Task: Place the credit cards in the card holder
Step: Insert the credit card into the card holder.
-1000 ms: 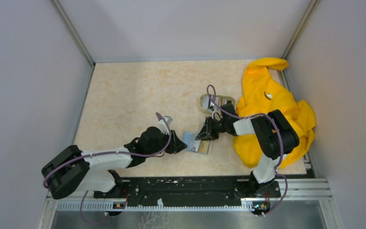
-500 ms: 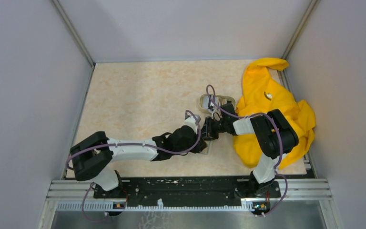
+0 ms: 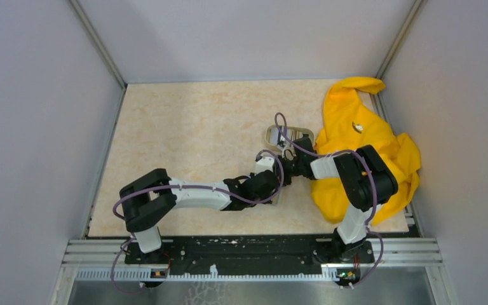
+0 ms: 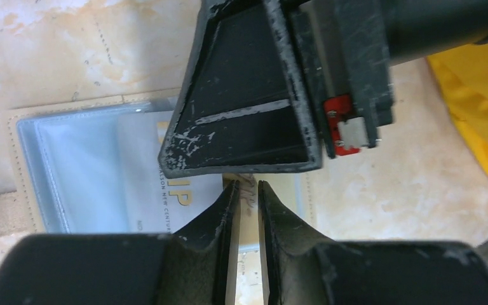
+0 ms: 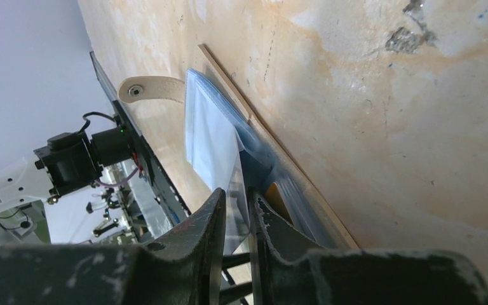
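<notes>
The left arm (image 3: 190, 194) has swung across the counter (image 3: 184, 127) from the lower left of the top view to the middle. Its hand (image 4: 246, 190) now lies over the card holder (image 4: 82, 165). The holder's light blue inside showed plainly a second ago and is now nearly all covered from above. The hand's fingers (image 4: 213, 219) have drawn in to a narrow slit.

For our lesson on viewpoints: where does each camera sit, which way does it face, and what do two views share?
Top external: high behind the arms, looking down on the table; both arms show whole.
Left wrist: on the left arm, looking down past the left gripper at the open card holder.
Right wrist: on the right arm, skimming low along the table past the right gripper.
Shared: both wrist views show the card holder.
</notes>
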`<move>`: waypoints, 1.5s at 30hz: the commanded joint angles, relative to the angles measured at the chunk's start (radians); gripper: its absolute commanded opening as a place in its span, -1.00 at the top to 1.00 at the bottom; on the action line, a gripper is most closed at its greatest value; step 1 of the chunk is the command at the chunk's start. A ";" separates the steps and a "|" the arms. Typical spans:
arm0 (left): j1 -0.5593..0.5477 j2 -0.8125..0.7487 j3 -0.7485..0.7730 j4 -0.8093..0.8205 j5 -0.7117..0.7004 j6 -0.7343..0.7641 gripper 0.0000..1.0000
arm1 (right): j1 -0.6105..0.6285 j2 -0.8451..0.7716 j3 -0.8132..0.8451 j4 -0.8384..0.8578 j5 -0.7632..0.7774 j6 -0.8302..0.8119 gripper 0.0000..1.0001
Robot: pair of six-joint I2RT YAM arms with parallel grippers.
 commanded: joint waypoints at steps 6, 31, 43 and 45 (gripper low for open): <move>-0.005 0.039 0.053 -0.139 -0.119 -0.011 0.46 | 0.010 0.009 0.031 -0.019 0.021 -0.037 0.55; -0.004 -0.098 -0.025 -0.032 -0.035 0.086 0.17 | 0.005 -0.143 0.125 -0.173 0.064 -0.233 0.23; 0.037 -0.402 -0.324 0.131 0.053 0.178 -0.15 | -0.011 -0.378 0.196 -0.385 0.084 -0.744 0.25; 0.074 -0.454 -0.382 0.143 0.079 0.162 -0.16 | -0.012 -0.418 0.192 -0.432 -0.003 -0.887 0.26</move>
